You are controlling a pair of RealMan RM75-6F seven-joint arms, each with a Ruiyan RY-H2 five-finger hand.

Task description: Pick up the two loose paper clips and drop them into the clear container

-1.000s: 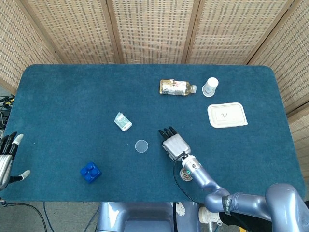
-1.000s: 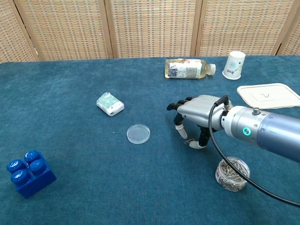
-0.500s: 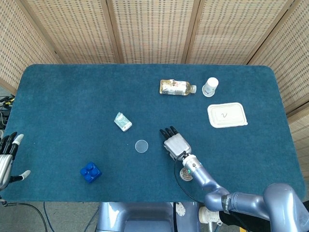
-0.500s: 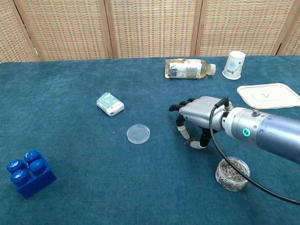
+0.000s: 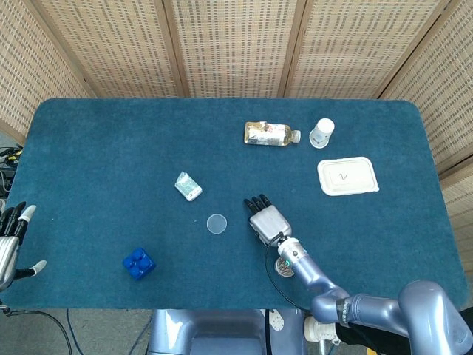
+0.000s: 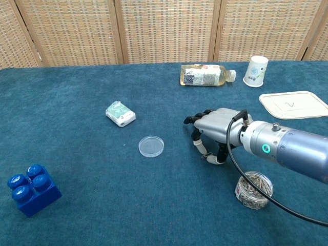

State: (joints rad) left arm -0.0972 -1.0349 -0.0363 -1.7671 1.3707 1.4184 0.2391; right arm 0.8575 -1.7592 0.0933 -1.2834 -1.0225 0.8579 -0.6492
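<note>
My right hand (image 6: pixel 219 128) (image 5: pixel 267 220) is at the middle of the blue table, palm down, fingers curled to the cloth. A small silver paper clip (image 6: pixel 206 155) sits between a fingertip and the thumb, pinched just at the table surface. I can make out no other loose clip. The clear container (image 6: pixel 254 190) (image 5: pixel 284 268), holding several clips, stands just near-right of that hand, beside its wrist. My left hand (image 5: pixel 10 240) shows only in the head view, over the table's left edge, fingers apart and holding nothing.
A clear round lid (image 6: pixel 151 146) lies left of the right hand. A small white packet (image 6: pixel 120 114), a blue toy brick (image 6: pixel 29 189), a lying bottle (image 6: pixel 205 75), a paper cup (image 6: pixel 255 70) and a white lidded box (image 6: pixel 292 104) are spread around.
The right hand has shifted slightly nearer and lower, fingertips closing around the clip. The left hand has not moved.
</note>
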